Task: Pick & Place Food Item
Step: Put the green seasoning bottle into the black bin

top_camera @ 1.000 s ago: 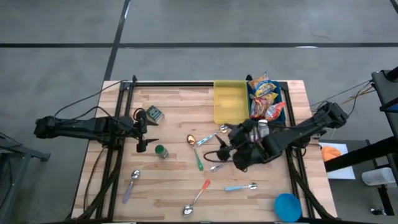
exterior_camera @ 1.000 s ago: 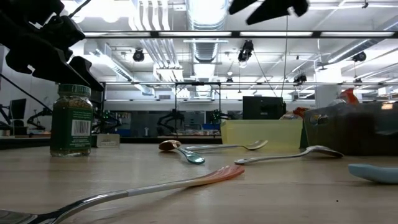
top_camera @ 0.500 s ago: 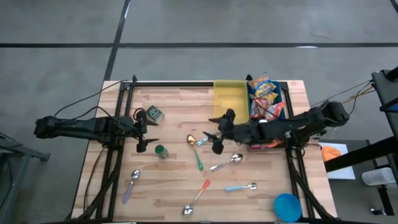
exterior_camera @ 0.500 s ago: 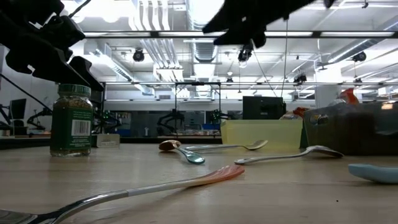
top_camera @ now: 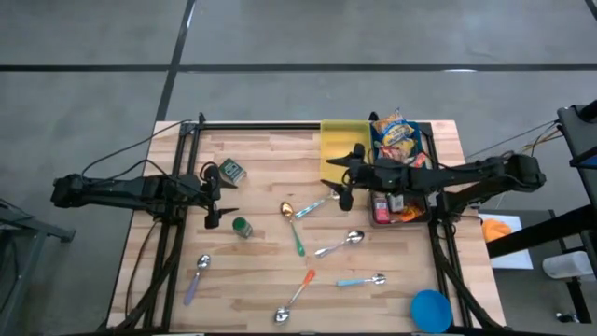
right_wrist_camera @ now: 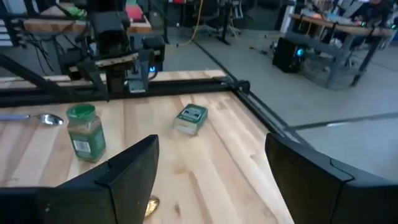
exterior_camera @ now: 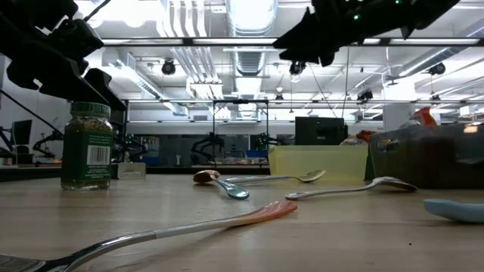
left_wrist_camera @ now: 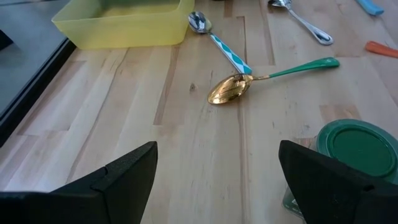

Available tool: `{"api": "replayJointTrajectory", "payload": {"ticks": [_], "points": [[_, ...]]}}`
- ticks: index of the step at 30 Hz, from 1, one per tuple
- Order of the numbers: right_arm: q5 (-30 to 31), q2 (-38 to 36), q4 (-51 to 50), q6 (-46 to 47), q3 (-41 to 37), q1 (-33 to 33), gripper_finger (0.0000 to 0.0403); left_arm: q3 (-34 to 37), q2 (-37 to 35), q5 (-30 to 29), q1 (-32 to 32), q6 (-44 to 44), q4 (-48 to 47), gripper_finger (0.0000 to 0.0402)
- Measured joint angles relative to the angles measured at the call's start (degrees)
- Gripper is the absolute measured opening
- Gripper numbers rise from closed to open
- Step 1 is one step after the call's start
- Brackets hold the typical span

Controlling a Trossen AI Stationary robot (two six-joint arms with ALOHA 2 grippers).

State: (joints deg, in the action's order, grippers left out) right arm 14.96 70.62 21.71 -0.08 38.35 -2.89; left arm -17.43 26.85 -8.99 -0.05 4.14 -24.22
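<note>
While the right gripper (top_camera: 347, 177) hangs above the table with its jaws spread and nothing between them, you will find it over the near edge of the yellow rectangular plastic bin (top_camera: 343, 149), its arm reaching in from the right side. Just beyond that bin, the task's food items, a pile of bright snack packets (top_camera: 395, 140), lie in the dark crate (top_camera: 427, 131) at the table's far right corner. On the opposite side, the left gripper (top_camera: 217, 195) waits with its jaws fully released and holding nothing, close beside the green-lidded glass spice jar (top_camera: 242, 227). Past the jar, a gold-bowled spoon with a green handle (left_wrist_camera: 272, 78) lies flat on the wooden tabletop (top_camera: 261, 271), and a small green tin (right_wrist_camera: 191, 118) rests near the far left corner.
</note>
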Motion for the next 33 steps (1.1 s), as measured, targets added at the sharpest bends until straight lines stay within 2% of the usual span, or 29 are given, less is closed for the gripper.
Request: {"api": "replayJointTrajectory", "payload": {"ticks": [6, 15, 33], "points": [[0.0, -6.6, -0.7, -0.9, -1.7, -0.1, 0.0292, 0.0, 0.0, 0.0, 0.0, 0.0, 0.0, 0.0340], [0.0, -14.4, -10.4, 1.1, -2.9, 0.0, 0.0292, 0.0, 0.0, 0.0, 0.0, 0.0, 0.0, 0.0340], [0.0, -15.2, -12.6, 2.9, -2.9, 0.0, 0.0292, 0.0, 0.0, 0.0, 0.0, 0.0, 0.0, 0.0340]]}}
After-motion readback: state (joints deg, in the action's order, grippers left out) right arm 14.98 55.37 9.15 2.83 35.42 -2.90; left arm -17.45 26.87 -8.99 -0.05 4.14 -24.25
